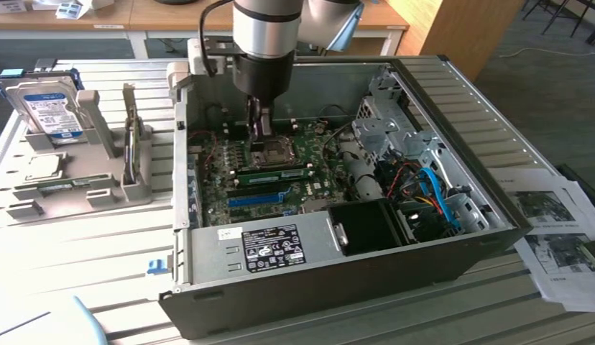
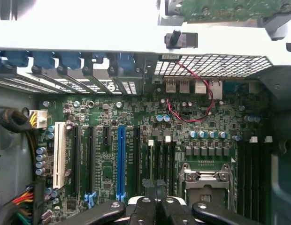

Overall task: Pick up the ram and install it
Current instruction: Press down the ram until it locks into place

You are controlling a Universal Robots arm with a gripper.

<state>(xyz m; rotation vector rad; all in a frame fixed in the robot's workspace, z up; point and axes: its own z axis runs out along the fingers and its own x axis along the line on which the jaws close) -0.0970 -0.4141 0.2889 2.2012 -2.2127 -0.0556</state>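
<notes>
Inside the open computer case (image 1: 489, 237), the gripper (image 1: 260, 128) hangs shut and empty over the CPU socket (image 1: 277, 152); the ram (image 1: 274, 174) lies seated just in front of the socket, long axis crosswise.

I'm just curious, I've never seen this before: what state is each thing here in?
computer case: lying flat, side open.
ram: sitting in a slot on the motherboard; can't tell if it's latched.
end effector: shut, low over the motherboard.
hard drive: upright in the grey holder.
</notes>
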